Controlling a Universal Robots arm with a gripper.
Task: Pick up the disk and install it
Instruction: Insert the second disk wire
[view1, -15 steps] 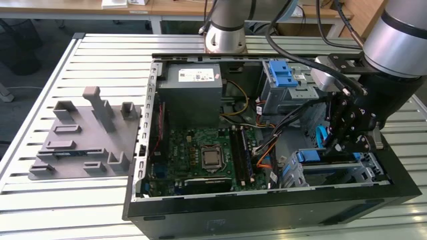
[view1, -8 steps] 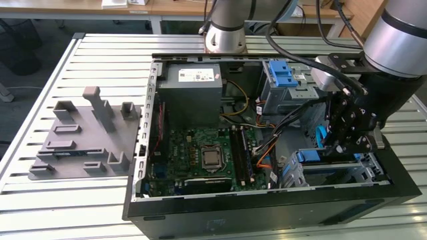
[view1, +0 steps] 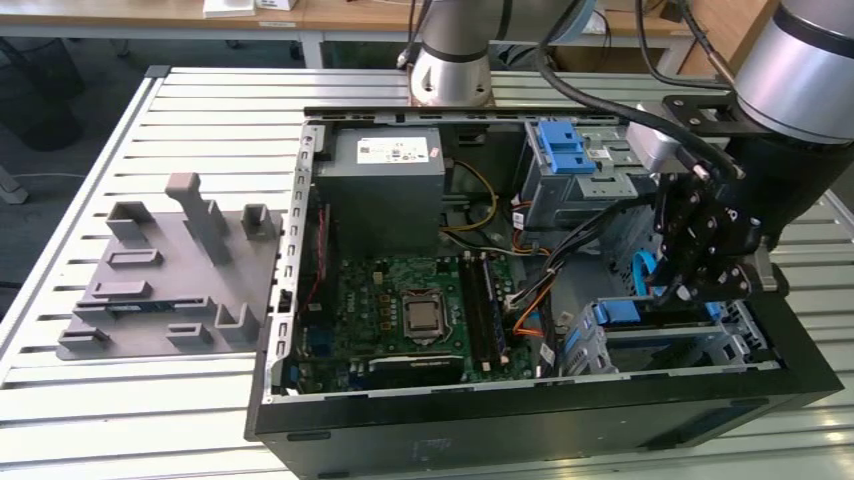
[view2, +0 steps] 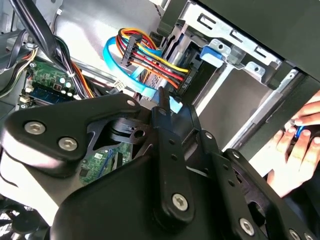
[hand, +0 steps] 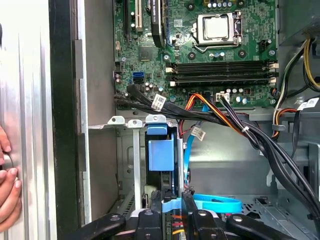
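Gripper (view1: 694, 288), lower right in the exterior view, at the disk (hand: 161, 156) in its cage (hand: 136, 165); whether it is clenched cannot be told. Likely risks: snagging the blue cable (hand: 216, 203) or jamming the disk askew.

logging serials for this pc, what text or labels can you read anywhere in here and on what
No text can be read here.
White sticker on the grey power supply: print too small.
White tags on the black cables: blurred.
Motherboard markings: too small.
Disk: no label readable.
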